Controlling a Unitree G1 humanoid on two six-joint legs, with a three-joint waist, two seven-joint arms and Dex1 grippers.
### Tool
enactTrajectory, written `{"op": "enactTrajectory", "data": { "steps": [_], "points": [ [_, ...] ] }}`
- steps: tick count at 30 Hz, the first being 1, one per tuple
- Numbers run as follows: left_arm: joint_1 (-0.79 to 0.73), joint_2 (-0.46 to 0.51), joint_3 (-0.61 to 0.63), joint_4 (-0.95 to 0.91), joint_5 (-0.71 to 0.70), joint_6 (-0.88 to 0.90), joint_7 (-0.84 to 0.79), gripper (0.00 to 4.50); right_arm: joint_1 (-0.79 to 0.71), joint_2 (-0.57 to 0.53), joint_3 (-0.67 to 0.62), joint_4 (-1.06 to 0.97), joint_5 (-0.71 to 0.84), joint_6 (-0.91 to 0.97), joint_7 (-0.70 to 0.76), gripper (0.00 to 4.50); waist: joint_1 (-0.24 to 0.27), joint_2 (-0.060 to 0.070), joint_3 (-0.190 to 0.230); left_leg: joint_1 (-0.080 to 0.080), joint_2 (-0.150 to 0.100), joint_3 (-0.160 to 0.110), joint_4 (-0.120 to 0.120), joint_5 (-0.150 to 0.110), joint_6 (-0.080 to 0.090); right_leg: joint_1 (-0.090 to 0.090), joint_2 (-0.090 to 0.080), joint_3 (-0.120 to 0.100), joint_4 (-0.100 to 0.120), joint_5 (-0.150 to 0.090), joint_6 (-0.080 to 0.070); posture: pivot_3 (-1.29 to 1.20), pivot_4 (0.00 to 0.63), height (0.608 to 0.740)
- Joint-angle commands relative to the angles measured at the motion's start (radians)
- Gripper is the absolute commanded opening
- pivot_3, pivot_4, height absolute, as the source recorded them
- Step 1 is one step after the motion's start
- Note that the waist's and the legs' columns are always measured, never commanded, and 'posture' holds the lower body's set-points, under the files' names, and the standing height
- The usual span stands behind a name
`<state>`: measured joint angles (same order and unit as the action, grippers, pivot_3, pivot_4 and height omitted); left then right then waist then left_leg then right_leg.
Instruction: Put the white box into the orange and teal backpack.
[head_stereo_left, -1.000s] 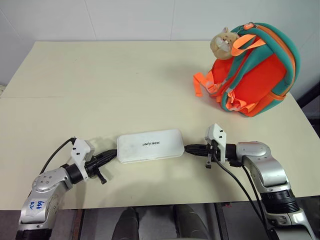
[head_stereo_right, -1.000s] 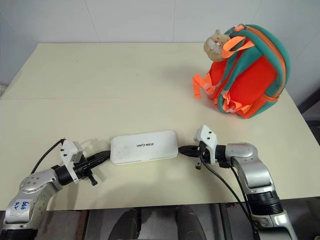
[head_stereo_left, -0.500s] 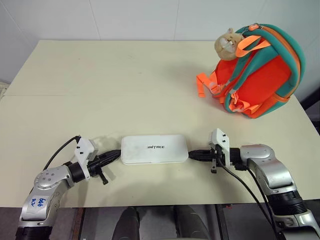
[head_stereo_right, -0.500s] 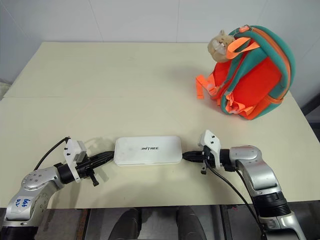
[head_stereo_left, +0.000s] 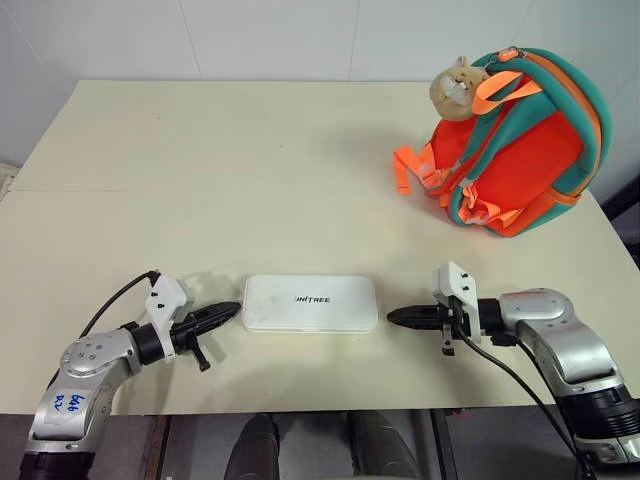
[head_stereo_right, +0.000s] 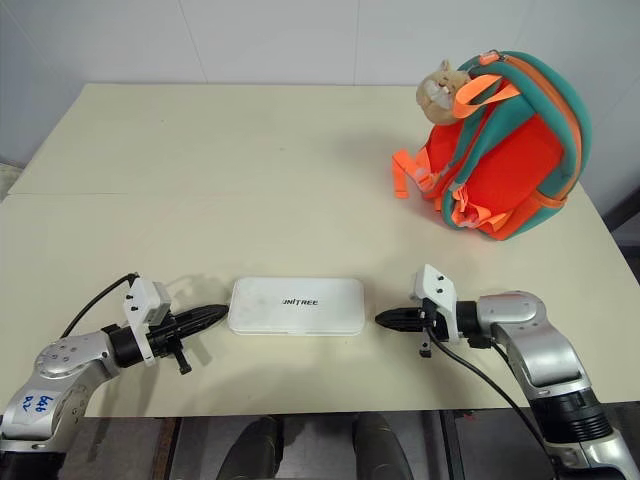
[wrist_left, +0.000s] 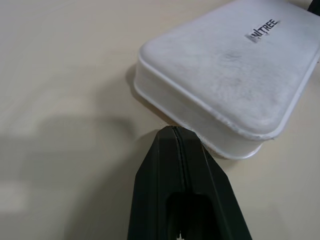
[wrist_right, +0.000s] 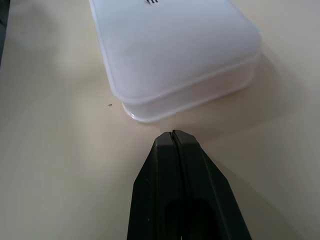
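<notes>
The flat white rectangular plastic box (head_stereo_left: 310, 303) looks smooth with a faintly scuffed matt lid. The rounded orange and teal soft fabric backpack (head_stereo_left: 520, 140), upper right, carries a fuzzy tan plush animal (head_stereo_left: 453, 88). The cream table (head_stereo_left: 220, 180) is matt.

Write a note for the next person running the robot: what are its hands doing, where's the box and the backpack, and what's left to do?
Left gripper: shut, empty, tip near the white box's left end.
Right gripper: shut, empty, a small gap off the box's right end.
Box: flat on the table, near the front edge, between the grippers.
Orange and teal backpack: upright at the far right of the table.
Done: nothing; the box isn't lifted.
Left: grip the box, carry it over, put it inside.
</notes>
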<state>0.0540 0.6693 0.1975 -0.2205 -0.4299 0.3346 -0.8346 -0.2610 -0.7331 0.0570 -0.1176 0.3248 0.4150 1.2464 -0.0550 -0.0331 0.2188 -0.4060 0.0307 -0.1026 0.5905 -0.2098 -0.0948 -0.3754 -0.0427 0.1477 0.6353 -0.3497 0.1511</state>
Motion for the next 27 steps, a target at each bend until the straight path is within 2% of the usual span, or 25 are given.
{"op": "enactTrajectory", "data": {
  "steps": [1,5,6,10,15,16,20,24,27],
  "points": [
    [-0.002,0.054,0.058,0.004,-0.017,0.033,-0.018,0.00,-0.003,-0.069,-0.073,0.043,0.034,-0.029,0.048,0.04,0.000,0.000,0.000,0.000,0.000,0.000,0.000,0.000,0.000,0.000,0.000,0.000,0.000,0.000,0.000,0.00,0.150,0.740],
    [-0.026,0.137,0.110,0.034,-0.084,0.128,-0.084,0.91,-0.033,-0.116,-0.138,0.042,0.143,0.093,0.074,0.96,-0.001,0.000,0.000,0.000,0.000,0.000,0.000,0.000,0.000,0.000,0.000,0.000,0.000,0.000,0.000,0.00,0.150,0.740],
    [-0.034,0.147,0.120,0.044,-0.095,0.139,-0.094,1.23,-0.036,-0.124,-0.148,0.035,0.161,0.117,0.074,1.34,-0.002,0.000,0.000,0.000,0.000,0.000,0.000,0.000,0.000,0.000,0.000,0.000,0.000,0.000,0.000,0.00,0.150,0.740],
    [-0.185,0.208,0.166,0.160,-0.231,0.360,-0.126,2.51,-0.036,-0.189,-0.189,-0.055,0.294,0.274,0.109,2.75,0.001,0.001,0.001,0.000,0.000,0.000,0.000,0.000,0.000,-0.001,0.000,0.000,0.000,0.000,-0.001,0.00,0.150,0.740],
    [-0.324,0.258,0.109,0.248,-0.323,0.594,-0.199,4.15,-0.073,-0.205,-0.220,-0.123,0.423,0.452,0.046,4.49,0.000,0.001,0.001,-0.001,0.000,0.000,-0.001,-0.001,0.001,0.000,0.000,-0.001,-0.001,-0.001,0.000,0.00,0.150,0.740],
    [-0.338,0.267,0.094,0.258,-0.334,0.633,-0.214,4.47,-0.081,-0.203,-0.224,-0.133,0.438,0.478,0.026,4.50,-0.001,0.001,0.001,-0.001,0.000,0.000,-0.001,-0.001,0.001,0.000,0.000,-0.001,-0.001,-0.001,0.000,0.00,0.150,0.740],
    [-0.411,0.277,0.010,0.316,-0.325,0.723,-0.259,4.49,-0.150,-0.184,-0.224,-0.170,0.520,0.607,-0.074,4.50,-0.005,0.001,0.001,-0.001,0.000,0.000,-0.002,-0.001,0.001,-0.002,0.000,0.000,-0.001,-0.001,0.000,0.00,0.150,0.740],
    [-0.454,0.320,-0.065,0.348,-0.312,0.798,-0.311,4.49,-0.266,-0.115,-0.239,-0.211,0.631,0.830,-0.293,4.50,-0.007,0.001,0.001,-0.001,0.001,0.000,-0.003,-0.001,0.001,-0.003,0.001,0.000,0.000,-0.001,-0.001,0.00,0.150,0.740],
    [-0.436,0.326,-0.064,0.337,-0.325,0.841,-0.302,4.49,-0.320,-0.059,-0.272,-0.201,0.706,1.021,-0.437,4.50,-0.003,0.001,0.001,-0.001,0.001,0.000,-0.004,-0.001,0.001,-0.004,0.000,0.000,0.000,-0.002,-0.002,0.00,0.150,0.740]
  ]
}}
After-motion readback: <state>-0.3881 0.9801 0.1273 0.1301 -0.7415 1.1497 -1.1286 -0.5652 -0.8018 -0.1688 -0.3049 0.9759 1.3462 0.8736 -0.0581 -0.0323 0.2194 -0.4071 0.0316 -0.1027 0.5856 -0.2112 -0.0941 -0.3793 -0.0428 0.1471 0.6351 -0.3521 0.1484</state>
